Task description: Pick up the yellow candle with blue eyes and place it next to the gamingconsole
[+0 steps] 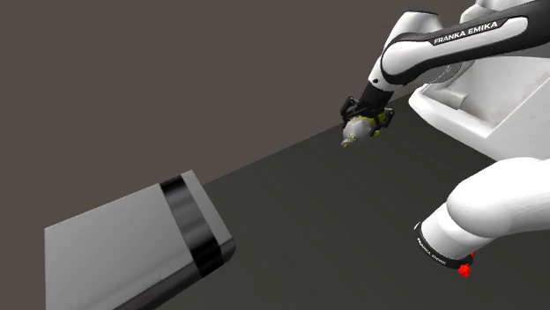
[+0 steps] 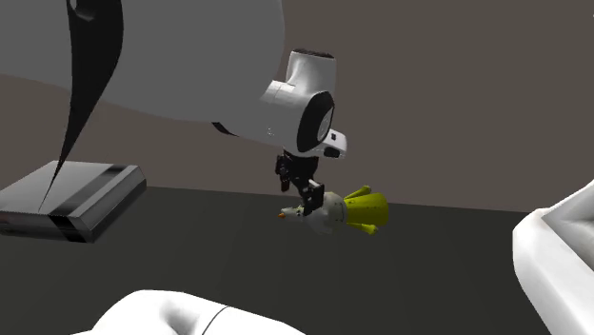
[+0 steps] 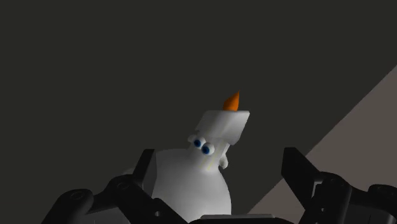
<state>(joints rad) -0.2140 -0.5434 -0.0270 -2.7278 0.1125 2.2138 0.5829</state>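
Nearest, end effector (image 3: 219,159): open at the candle (image 3: 198,175), one black finger on each side of its body.
Candle: white body, blue eyes, orange tip, yellow-green base; lying on its side on the bench, well apart from the console (image 1: 132,251), off to the shoulder view's right of it.
Bench (image 1: 335,238): dark, lying below the candle and carrying the console.
Console: grey box with a black band, lying flat.
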